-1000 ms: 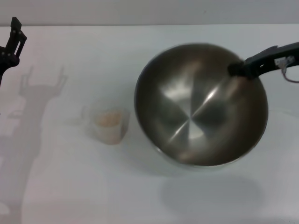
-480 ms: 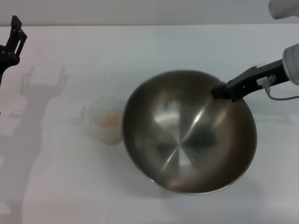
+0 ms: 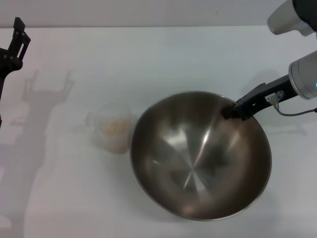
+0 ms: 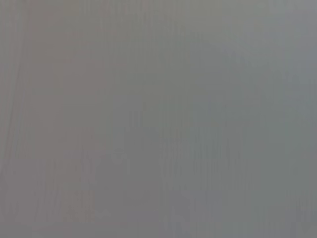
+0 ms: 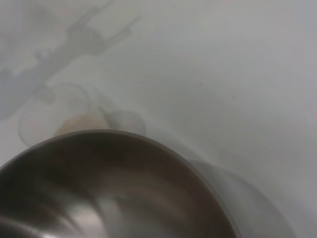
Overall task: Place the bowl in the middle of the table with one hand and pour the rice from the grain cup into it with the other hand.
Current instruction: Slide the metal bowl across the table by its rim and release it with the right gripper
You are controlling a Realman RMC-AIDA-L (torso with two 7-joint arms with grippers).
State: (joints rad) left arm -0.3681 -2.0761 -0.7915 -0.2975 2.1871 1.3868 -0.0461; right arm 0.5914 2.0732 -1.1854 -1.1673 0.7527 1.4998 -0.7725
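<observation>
Head view: the right gripper (image 3: 233,110) reaches in from the right edge, and its dark fingers are clamped on the far right rim of the bowl (image 3: 198,158). The bowl takes up the centre-right of the table (image 3: 148,54). Its near edge sits close to the bottom of the picture. The shiny inside faces up and nothing can be seen in it. Whether the bowl rests flat on the table or is held slightly above it cannot be told.

The grain cup (image 3: 113,130) stands upright on the table just to the left of the bowl, its right side right at the bowl's rim. Touching or slightly apart cannot be told. A small pile of rice (image 3: 114,126) lies in the bottom of the cup. The cup's handle points left, away from the bowl.

The left gripper (image 3: 14,44) is at the far left edge, raised and well apart from the cup. Its jaws stand apart and hold nothing. Its shadow falls on the table beside it.

Right wrist view: the bowl's rim (image 5: 148,148) curves across the lower part, with the cup (image 5: 54,116) and rice (image 5: 74,124) beyond it on the table (image 5: 223,74).

Left wrist view: plain grey, nothing can be made out.
</observation>
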